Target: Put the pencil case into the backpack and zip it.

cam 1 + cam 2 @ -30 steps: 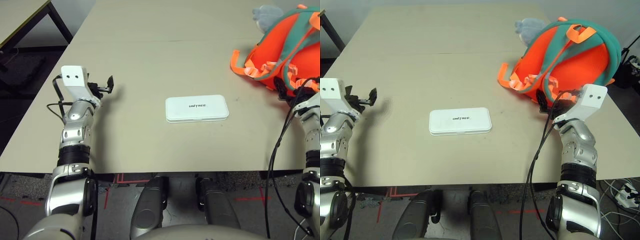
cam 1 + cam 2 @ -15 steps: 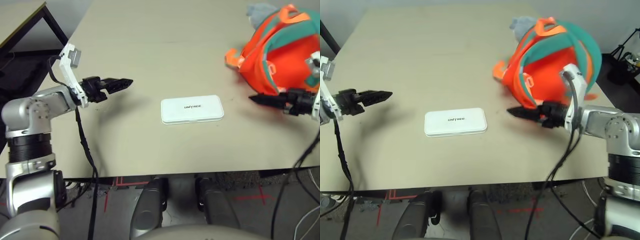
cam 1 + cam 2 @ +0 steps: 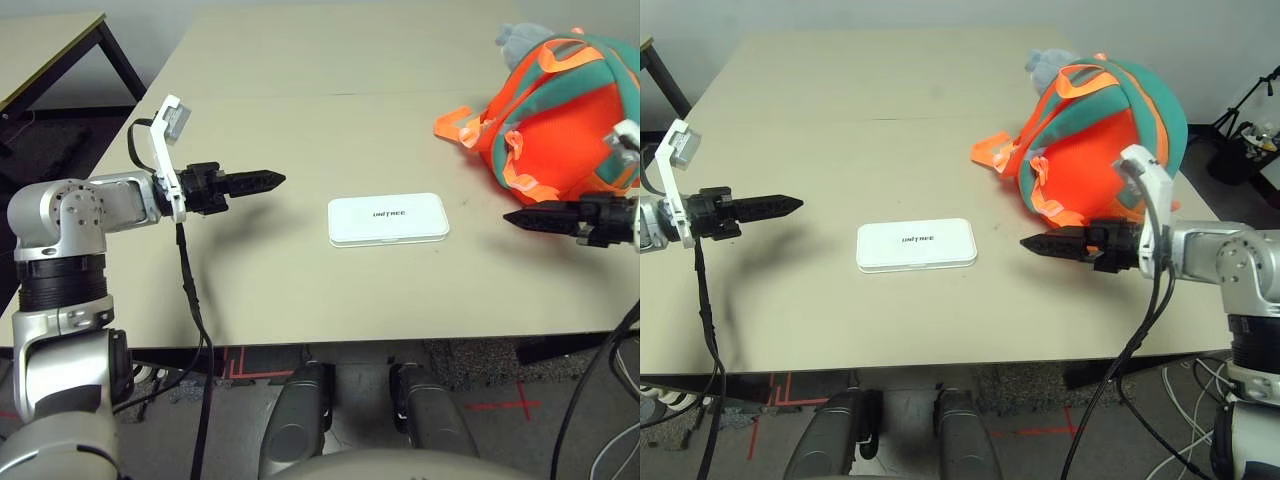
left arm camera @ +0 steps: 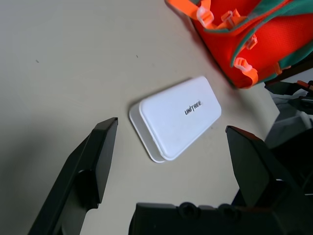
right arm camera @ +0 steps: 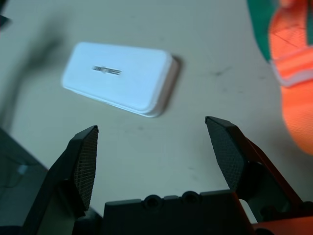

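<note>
Two arms are raised over the beige desk [image 3: 300,120], one at each side, both pointing inward toward the middle. Left gripper [image 3: 262,182] sits at about 9 o'clock from desk centre, level and aimed toward 3 o'clock; its jaws stand wide open, as the left wrist view shows, with nothing between them. A black cable [image 3: 188,290] hangs from that wrist down past the desk's near edge. Pencil case [image 3: 388,218], white with dark "UNITREE" lettering, lies flat at desk centre, long side running 9 to 3 o'clock, apart from both grippers and untouched. In the left wrist view it lies ahead of the open fingers [image 4: 100,156], clear of them. Backpack [image 3: 1100,130], orange and teal, lies on the desk at about 2 o'clock from the case, well apart from it, orange straps [image 3: 1002,152] trailing toward 9 o'clock. A grey plush charm [image 3: 1042,66] shows at its far edge. Right gripper [image 3: 1040,243] is at 3 o'clock from the case, just in front of the backpack, aimed toward 9 o'clock; jaws wide open, empty.
</note>
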Motion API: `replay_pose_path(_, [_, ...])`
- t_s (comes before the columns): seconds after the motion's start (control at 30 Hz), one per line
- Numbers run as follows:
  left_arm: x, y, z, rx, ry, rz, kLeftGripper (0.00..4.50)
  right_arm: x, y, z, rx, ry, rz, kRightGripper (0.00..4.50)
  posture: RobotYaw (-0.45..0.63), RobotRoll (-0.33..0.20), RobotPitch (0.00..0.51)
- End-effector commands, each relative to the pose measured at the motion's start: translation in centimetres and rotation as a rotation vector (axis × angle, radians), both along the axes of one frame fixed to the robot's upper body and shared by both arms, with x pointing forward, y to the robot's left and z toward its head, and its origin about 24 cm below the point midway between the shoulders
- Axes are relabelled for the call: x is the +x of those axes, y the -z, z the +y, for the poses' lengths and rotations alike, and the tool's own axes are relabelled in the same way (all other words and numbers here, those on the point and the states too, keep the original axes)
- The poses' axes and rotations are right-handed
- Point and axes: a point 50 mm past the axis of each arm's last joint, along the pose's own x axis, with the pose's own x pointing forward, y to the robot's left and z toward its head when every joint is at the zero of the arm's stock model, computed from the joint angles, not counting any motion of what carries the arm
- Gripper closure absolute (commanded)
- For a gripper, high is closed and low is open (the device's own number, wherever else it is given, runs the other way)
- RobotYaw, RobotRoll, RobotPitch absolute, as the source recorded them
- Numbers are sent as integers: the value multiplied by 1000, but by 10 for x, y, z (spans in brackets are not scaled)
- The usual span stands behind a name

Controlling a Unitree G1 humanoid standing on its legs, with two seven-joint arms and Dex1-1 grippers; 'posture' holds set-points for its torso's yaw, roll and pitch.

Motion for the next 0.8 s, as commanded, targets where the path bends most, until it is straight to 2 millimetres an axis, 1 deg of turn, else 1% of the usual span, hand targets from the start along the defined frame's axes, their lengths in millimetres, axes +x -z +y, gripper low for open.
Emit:
replay_pose_path(0.03, [2, 18, -4, -45, 0, 124, 0, 2, 17, 11, 51, 3, 108, 159, 190, 0, 171])
replay_pose_path(0.1, [3, 24, -8, -87, 16, 198, 0, 6, 27, 16, 57, 15, 153, 541, 191, 0, 169])
replay_pose_path(0.13, [4, 27, -9, -98, 14, 236, 0, 8, 32, 18, 53, 20, 166, 830, 194, 0, 168])
replay_pose_path(0.27, [17, 39, -9, -161, -48, 346, 0, 22, 43, 31, 47, 55, 182, 2059, 188, 0, 166])
replay_pose_path(0.3, [20, 43, -8, -168, -72, 374, 0, 26, 46, 33, 36, 74, 184, 2425, 186, 0, 167])
replay_pose_path(0.33, [22, 46, -8, -172, -86, 394, 0, 30, 48, 35, 27, 89, 187, 2663, 183, 0, 167])
replay_pose_path(0.37, [23, 49, -9, -178, -92, 421, 0, 33, 50, 38, 23, 101, 181, 3064, 181, 0, 168])
replay_pose_path(0.5, [22, 55, -13, -200, -66, 496, 0, 40, 53, 46, 8, 121, 175, 4347, 173, 0, 173])
replay_pose_path(0.53, [20, 56, -14, -200, -50, 514, 0, 40, 53, 47, 3, 125, 178, 4462, 172, 0, 174])
replay_pose_path(0.67, [16, 57, -19, -211, -10, 553, 0, 41, 53, 48, -20, 158, 156, 4462, 163, 0, 178])
replay_pose_path(0.8, [14, 60, -26, -228, 23, 581, 0, 47, 58, 46, -94, 230, 111, 4462, 161, 0, 179])
